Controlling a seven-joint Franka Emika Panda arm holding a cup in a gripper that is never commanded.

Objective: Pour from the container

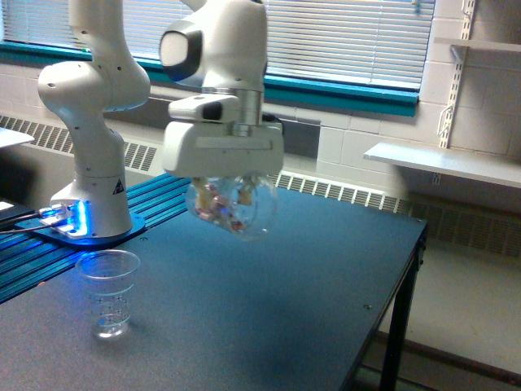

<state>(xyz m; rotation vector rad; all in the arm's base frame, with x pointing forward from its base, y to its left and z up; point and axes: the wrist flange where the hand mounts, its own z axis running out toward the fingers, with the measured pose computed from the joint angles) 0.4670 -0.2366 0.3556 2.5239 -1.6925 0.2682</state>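
Observation:
In the exterior view my gripper (230,193) hangs under the white wrist, shut on the container (232,207), a wide clear plastic cup tilted on its side with pink and white bits inside. It floats above the dark table, up and to the exterior view's right of the small clear tapered cup (108,292). That small cup stands upright near the table's front left and looks empty. The wrist housing hides most of my fingers.
The arm's white base (89,216) with a blue light stands on blue slatted rails at the exterior view's left. The dark table (293,285) ends at an edge on the right. A white shelf (444,163) and window blinds sit behind.

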